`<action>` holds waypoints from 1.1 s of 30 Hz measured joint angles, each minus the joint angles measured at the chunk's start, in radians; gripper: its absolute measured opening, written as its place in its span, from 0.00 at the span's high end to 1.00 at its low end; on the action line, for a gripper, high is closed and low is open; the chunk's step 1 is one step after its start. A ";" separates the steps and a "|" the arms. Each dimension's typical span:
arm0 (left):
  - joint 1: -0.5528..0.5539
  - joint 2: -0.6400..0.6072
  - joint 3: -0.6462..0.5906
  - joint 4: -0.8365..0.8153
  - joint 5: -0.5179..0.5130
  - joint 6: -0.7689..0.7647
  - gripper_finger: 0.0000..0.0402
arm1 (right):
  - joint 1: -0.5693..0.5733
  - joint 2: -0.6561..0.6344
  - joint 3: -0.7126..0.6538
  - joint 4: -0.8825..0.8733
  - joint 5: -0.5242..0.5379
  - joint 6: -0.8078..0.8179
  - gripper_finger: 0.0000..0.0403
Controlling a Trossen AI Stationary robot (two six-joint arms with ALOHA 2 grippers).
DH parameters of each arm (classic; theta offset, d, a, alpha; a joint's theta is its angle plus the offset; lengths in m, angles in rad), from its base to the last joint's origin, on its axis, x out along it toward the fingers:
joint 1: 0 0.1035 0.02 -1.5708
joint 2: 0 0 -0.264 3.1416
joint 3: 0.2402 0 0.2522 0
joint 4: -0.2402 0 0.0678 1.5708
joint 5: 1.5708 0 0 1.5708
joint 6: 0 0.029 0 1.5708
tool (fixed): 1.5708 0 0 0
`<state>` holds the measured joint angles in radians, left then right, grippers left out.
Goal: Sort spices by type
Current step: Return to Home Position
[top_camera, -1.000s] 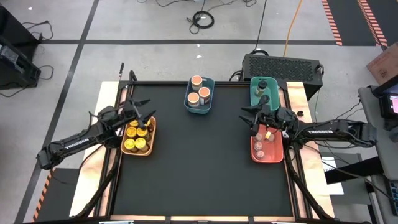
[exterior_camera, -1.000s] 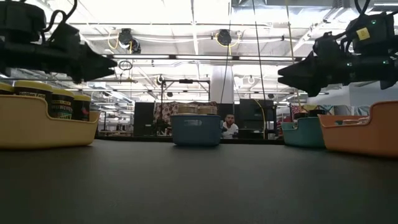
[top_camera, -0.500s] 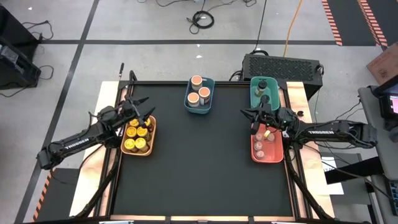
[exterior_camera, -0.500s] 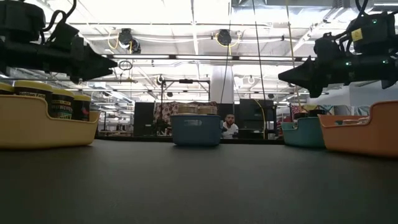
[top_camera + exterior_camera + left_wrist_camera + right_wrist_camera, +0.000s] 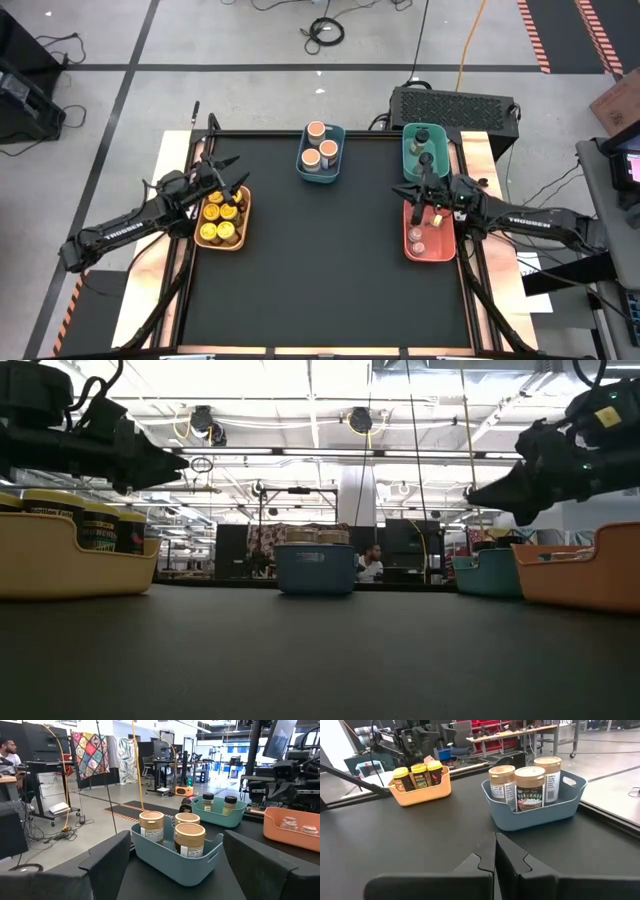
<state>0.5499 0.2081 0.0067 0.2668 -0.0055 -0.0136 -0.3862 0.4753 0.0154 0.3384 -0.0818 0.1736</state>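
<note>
At 9 o'clock on the tabletop (image 5: pixel 320 260) my left gripper (image 5: pixel 238 172) hangs wide open over the orange bin (image 5: pixel 246 222) of six yellow-lidded jars (image 5: pixel 226 234). At 3 o'clock my right gripper (image 5: pixel 495 840) is closed and empty above the red bin (image 5: pixel 428 259) and its pinkish-topped jars (image 5: pixel 417 235). Three tan-topped jars (image 5: pixel 328 148) fill the blue bin (image 5: pixel 318 178) at 12, two dark jars (image 5: pixel 422 136) the teal bin (image 5: pixel 409 150) at 1; my arms (image 5: pixel 110 236) read TROSSEN.
</note>
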 joint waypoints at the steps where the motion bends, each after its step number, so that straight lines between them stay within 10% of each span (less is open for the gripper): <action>1: 0.000 0.000 0.000 0.000 0.000 0.000 0.20 | 0.000 -0.026 0.000 -0.026 -0.001 -0.003 1.00; 33: 0.000 0.000 -0.001 0.000 0.001 0.000 0.20 | 0.000 -0.183 0.000 -0.318 0.034 0.024 1.00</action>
<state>0.5497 0.2081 0.0059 0.2672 -0.0048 -0.0132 -0.3866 0.2920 0.0158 0.0200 -0.0479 0.1976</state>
